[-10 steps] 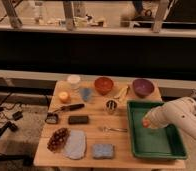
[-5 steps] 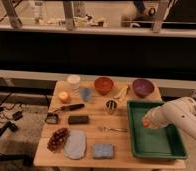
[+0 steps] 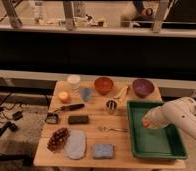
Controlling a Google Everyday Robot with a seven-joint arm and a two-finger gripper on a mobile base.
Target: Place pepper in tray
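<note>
My jaws are closed on the pepper (image 3: 146, 123), my gripper (image 3: 149, 121) hanging over the left part of the green tray (image 3: 156, 145), whose floor looks bare. The orange-red bowl (image 3: 104, 85) and purple bowl (image 3: 143, 87) sit behind it. No writing is readable.

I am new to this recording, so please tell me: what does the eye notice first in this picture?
First comes the white arm reaching in from the right, its gripper over the green tray with the orange-red pepper at its tip. Next are the two bowls at the table's far edge, the orange-red bowl and the purple bowl.
</note>
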